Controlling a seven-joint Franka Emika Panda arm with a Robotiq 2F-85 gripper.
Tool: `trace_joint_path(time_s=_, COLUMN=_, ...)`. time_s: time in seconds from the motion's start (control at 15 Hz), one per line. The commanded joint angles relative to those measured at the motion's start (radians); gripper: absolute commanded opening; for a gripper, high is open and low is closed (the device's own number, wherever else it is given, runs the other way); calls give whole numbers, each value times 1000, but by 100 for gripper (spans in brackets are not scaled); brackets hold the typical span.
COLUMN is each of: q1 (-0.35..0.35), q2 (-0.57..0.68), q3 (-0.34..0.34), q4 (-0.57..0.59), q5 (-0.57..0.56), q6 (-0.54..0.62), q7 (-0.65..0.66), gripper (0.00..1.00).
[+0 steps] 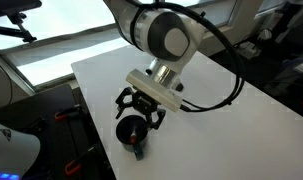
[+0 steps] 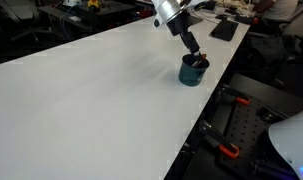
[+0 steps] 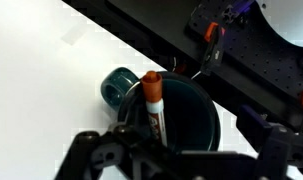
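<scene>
A dark teal mug [image 3: 196,115] with a handle stands on the white table [image 2: 101,90] close to its edge. It also shows in both exterior views [image 1: 139,143] [image 2: 191,75]. A white marker with an orange cap [image 3: 152,105] leans inside the mug against the rim, cap end up. My gripper [image 3: 181,152] hangs right above the mug's mouth with its fingers spread wide on either side, open and touching nothing I can see. It shows over the mug in both exterior views [image 1: 137,122] [image 2: 195,58].
The mug sits near the table edge, with a drop to dark gear with orange clamps [image 3: 211,30] [image 2: 229,150] beyond it. A black flat object [image 2: 223,30] lies at the table's far end. A cable [image 1: 226,95] loops from the wrist back up to the arm.
</scene>
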Motion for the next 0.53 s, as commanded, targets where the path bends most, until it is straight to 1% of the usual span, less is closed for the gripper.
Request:
trace_joint_path(time_s=0.0, q1=13, q2=-15, q3=-1, q4=-12, q5=-6, q6=32, q7=44, gripper=100)
trace_joint_path(time_s=0.47, q1=33, q2=-30, q3=-5, q4=-32, q5=-35, q6=115, q7=187, gripper=100)
